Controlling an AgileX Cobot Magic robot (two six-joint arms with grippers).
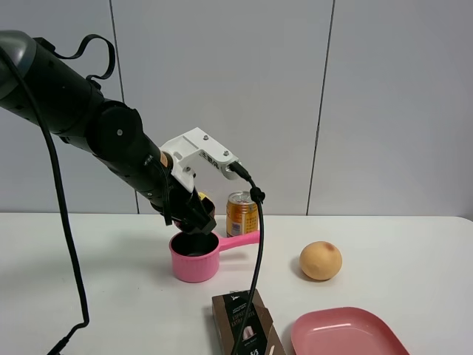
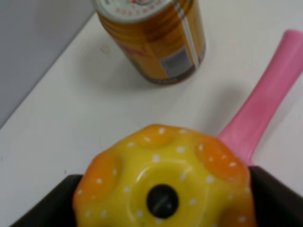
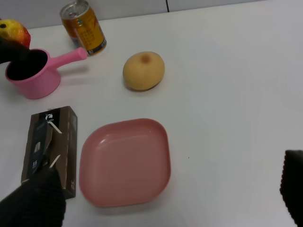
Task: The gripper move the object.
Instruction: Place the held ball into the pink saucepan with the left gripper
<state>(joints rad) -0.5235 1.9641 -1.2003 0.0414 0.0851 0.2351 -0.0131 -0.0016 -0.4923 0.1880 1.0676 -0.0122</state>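
Note:
The object (image 2: 165, 175) is a glossy bumpy ball, yellow and orange with white dots in the left wrist view. My left gripper (image 1: 196, 216) is shut on it, with dark jaws on both sides. The ball (image 3: 14, 30) hangs just above the pink saucepan (image 1: 194, 259); in the exterior high view only a yellow sliver (image 1: 201, 197) shows behind the gripper. My right gripper (image 3: 165, 189) is open and empty, high over the pink plate (image 3: 125, 161); its dark fingers (image 3: 33, 198) sit at the frame edges.
An orange drink can (image 1: 242, 213) stands behind the saucepan's handle (image 2: 265, 109). A pale-orange round fruit (image 1: 321, 260) lies to the right. A brown box (image 1: 244, 325) and the pink plate (image 1: 344, 334) sit at the front edge. A grey wall closes the back.

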